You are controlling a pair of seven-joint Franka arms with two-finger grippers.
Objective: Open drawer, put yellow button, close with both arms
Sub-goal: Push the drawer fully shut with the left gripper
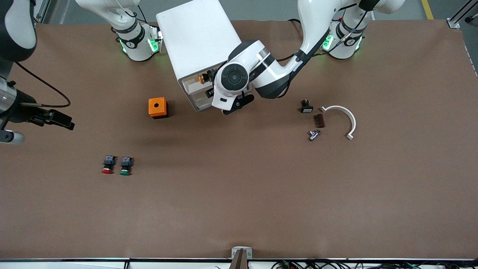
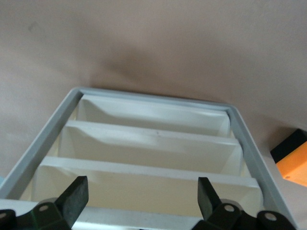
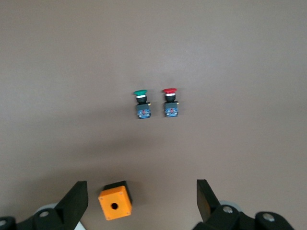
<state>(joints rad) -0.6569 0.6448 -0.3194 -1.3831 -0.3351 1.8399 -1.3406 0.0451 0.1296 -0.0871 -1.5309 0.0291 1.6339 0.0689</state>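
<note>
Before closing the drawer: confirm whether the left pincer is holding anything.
No. The left pincer is open and empty over the cabinet's drawers.

A robotics lab bench: two white arms (image 1: 261, 71) bolted along the edge of a brown-covered table (image 1: 239, 209), green status lights glowing at their bases, aluminium framing at the corners and loose cables (image 1: 310, 264) along its camera-side edge.

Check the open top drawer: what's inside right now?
The yellow button lies in the open drawer, near the cabinet. The left gripper, open, hangs over it; the left arm covers the drawer's other end. The right gripper is moving, open.
</note>
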